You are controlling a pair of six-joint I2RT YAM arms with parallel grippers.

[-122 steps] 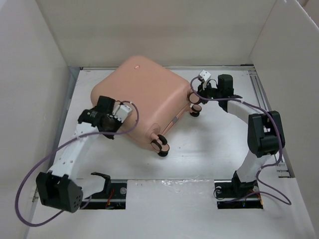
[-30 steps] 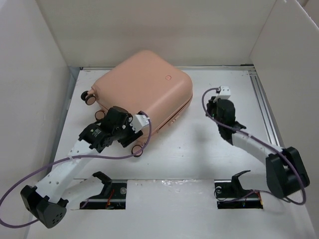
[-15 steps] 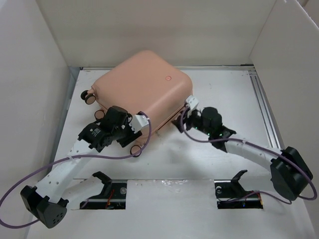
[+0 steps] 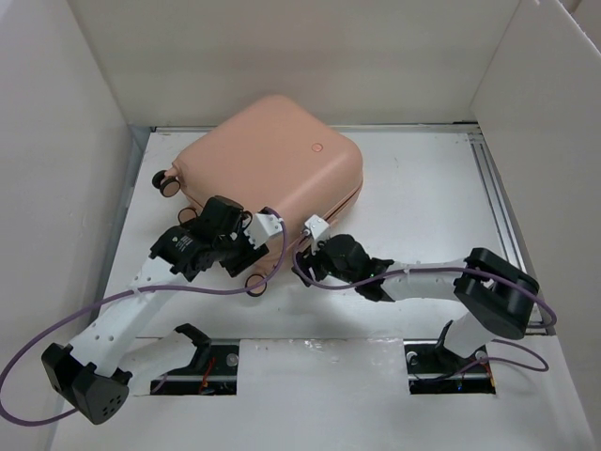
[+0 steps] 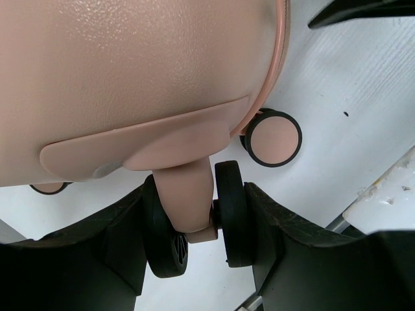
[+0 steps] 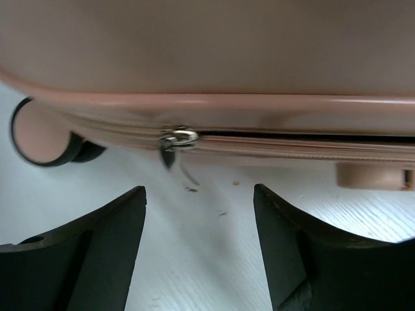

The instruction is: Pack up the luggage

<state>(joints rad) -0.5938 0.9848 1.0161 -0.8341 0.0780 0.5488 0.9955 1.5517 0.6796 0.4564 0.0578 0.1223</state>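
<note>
Left gripper (image 5: 198, 223) clamps a wheel (image 5: 228, 214) at the luggage's (image 4: 272, 164) near corner; right gripper (image 6: 199, 194), jaws apart, faces the zip pull (image 6: 176, 138) on its near seam. The closed luggage lies flat, far-left on the white table (image 4: 413, 188), with white walls (image 4: 282, 56) around

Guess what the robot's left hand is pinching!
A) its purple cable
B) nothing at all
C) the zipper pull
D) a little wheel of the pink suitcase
D: in the left wrist view, the left gripper is closed with a finger on each side of a small black-and-pink wheel under the luggage.
</note>
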